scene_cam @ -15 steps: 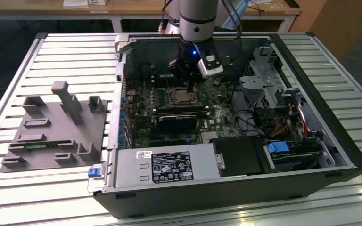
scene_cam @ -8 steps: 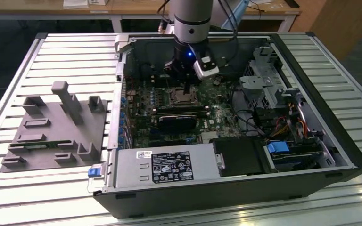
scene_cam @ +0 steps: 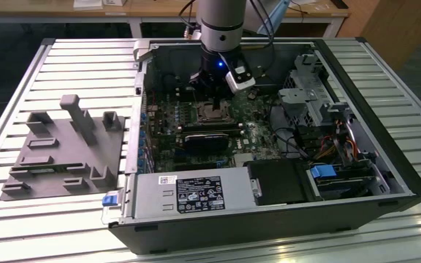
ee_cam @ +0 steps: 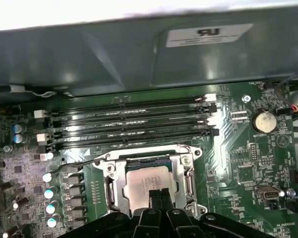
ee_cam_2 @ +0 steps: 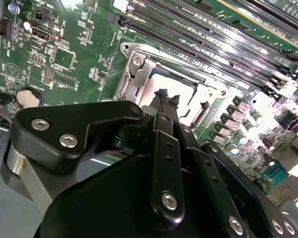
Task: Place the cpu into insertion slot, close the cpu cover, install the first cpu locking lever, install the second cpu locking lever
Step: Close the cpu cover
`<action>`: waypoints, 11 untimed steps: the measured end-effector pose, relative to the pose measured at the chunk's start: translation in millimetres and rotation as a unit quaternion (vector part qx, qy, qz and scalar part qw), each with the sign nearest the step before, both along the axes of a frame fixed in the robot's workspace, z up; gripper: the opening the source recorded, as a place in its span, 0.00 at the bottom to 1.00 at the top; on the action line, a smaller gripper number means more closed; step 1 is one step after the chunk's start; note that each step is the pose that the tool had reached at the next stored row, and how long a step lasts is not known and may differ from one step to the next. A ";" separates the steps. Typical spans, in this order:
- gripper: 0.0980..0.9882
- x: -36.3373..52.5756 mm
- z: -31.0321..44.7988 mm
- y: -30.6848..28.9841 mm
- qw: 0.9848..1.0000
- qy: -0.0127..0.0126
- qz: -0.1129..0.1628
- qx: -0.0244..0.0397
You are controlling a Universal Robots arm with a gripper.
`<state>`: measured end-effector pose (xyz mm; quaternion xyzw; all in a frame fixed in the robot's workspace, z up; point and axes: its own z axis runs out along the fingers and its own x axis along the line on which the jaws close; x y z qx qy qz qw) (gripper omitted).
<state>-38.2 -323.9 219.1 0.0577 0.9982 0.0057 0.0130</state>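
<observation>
Gripper [ee_cam_2: 168, 96] nearest lens in both wrist views. Fingertips together, nothing seen between them. Exterior view, left to right: grey fixture [scene_cam: 64, 148], then open computer case [scene_cam: 386, 181].

Cpu [ee_cam: 146, 179] seated in insertion slot [ee_cam: 144, 162]. Cpu cover [ee_cam: 149, 151] appears lowered around it. Lever latching unconfirmed; judged outstanding.

Fingertips just over cpu's edge, contact cannot be told.
</observation>
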 end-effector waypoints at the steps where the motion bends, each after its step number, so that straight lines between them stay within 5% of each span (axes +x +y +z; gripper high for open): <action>1: 0.01 -1.6 0.0 0.0 1.000 0.000 0.001 0.000; 11: 0.01 -7.1 -0.4 0.0 1.000 0.000 0.004 0.000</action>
